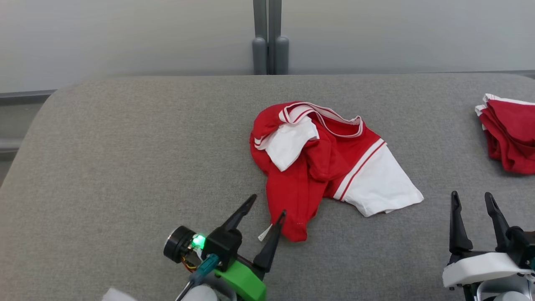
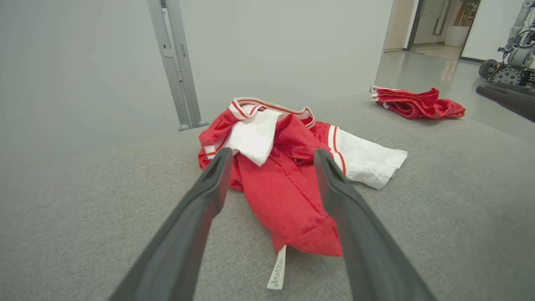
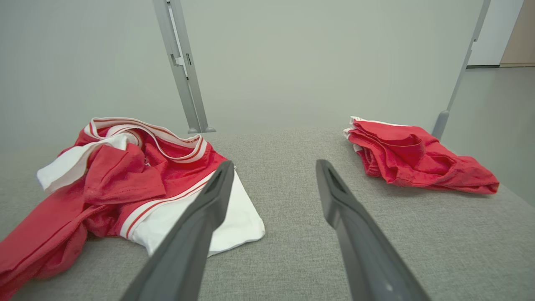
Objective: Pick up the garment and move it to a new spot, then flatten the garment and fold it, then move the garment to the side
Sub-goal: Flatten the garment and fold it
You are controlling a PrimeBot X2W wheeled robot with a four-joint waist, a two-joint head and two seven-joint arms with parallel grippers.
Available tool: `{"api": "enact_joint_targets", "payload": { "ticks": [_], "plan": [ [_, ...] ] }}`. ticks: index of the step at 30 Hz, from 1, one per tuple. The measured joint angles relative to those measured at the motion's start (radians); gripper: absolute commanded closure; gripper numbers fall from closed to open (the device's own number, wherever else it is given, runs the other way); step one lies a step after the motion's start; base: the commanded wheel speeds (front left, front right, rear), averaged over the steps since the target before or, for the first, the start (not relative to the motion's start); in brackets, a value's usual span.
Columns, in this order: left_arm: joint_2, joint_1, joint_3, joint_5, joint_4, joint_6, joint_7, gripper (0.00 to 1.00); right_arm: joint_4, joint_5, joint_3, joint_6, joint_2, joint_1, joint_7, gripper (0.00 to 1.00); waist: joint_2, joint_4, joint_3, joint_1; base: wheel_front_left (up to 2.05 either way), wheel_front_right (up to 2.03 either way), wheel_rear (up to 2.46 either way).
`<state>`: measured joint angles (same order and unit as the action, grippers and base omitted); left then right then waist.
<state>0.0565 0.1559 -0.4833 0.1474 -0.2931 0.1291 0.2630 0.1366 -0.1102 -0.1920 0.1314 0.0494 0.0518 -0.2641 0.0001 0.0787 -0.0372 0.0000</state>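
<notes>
A crumpled red garment (image 1: 322, 163) with white sleeves and a striped collar lies in a heap near the middle of the grey table (image 1: 125, 146). Its lower red corner, with a small white label, points toward the table's front. My left gripper (image 1: 267, 205) stands open just left of that corner, fingers aimed at it; in the left wrist view the garment (image 2: 284, 184) sits between and beyond the fingers (image 2: 205, 196). My right gripper (image 1: 473, 200) is open at the lower right, apart from the garment (image 3: 125, 179), whose white sleeve lies behind its left finger.
A second red garment (image 1: 510, 133) lies bunched at the table's right edge, also seen as a pile (image 3: 413, 156) in the right wrist view. A grey post (image 1: 269, 37) stands behind the table's far edge. Bare grey cloth stretches across the left half.
</notes>
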Motion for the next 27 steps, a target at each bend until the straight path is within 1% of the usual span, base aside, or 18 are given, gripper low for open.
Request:
{"api": "enact_joint_targets", "payload": {
  "ticks": [2,6,10,15,20,27],
  "plan": [
    [0.002,0.062,-0.085,0.033,-0.079,0.002,-0.046,0.0,0.001,-0.006,0.007,0.0,-0.001,-0.017,0.0,0.0,0.0,-0.019,-0.017,0.0,0.0,0.0,0.0],
    [0.007,0.149,-0.171,0.062,-0.175,0.002,-0.12,0.0,0.003,-0.019,0.009,0.0,0.0,-0.03,0.0,0.0,0.0,-0.063,-0.046,0.0,0.0,0.0,0.0],
    [0.009,0.184,-0.18,0.069,-0.24,0.001,-0.165,0.0,0.008,-0.023,0.005,0.0,0.0,-0.032,0.0,0.0,0.0,-0.106,-0.07,0.0,0.0,0.0,0.0],
    [0.021,0.185,-0.182,0.077,-0.262,-0.025,-0.211,0.0,0.007,-0.028,-0.007,0.0,0.0,-0.03,0.0,0.0,0.0,-0.141,-0.091,0.0,0.0,0.0,0.0],
    [0.036,0.181,-0.192,0.062,-0.253,-0.046,-0.23,0.0,0.012,-0.035,-0.015,0.0,0.0,-0.025,0.0,0.0,0.0,-0.14,-0.09,0.0,0.0,0.0,0.0],
    [0.036,0.169,-0.225,0.054,-0.226,-0.046,-0.268,0.0,0.017,-0.045,-0.006,0.0,0.0,-0.026,0.0,0.0,0.0,-0.131,-0.092,0.0,0.0,0.0,0.0]
  ]
}}
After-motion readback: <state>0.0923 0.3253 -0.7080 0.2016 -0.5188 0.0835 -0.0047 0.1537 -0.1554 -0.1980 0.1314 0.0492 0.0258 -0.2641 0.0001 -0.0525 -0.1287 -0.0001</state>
